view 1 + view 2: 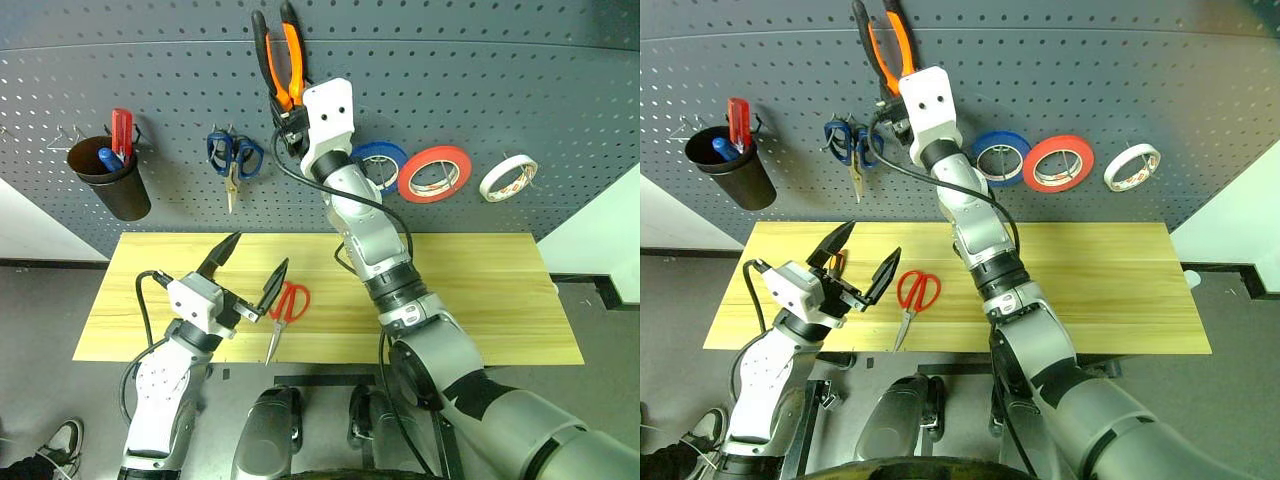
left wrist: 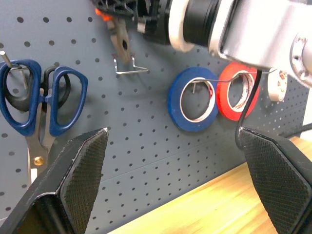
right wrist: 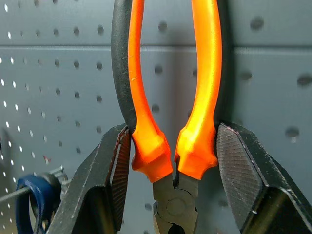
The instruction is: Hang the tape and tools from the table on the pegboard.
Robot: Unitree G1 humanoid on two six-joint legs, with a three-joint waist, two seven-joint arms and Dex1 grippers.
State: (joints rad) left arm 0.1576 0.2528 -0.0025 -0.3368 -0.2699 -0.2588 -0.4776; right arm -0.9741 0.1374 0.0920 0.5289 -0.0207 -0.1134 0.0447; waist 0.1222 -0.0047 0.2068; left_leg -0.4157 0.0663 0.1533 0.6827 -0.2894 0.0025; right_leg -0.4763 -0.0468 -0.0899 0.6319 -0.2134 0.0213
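With our right gripper [image 1: 283,118] clamped on the pliers [image 1: 279,55], handles up against the pegboard [image 1: 500,90], we lower them squarely onto what seems the hook [image 2: 127,68] beneath.

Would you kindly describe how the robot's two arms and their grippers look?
Both arms have silver-grey segments with black joint rings and white wrist housings. A black cable loops along each forearm. The left gripper and right gripper each carry two black wedge-shaped fingers with cross-hatched textured pads.
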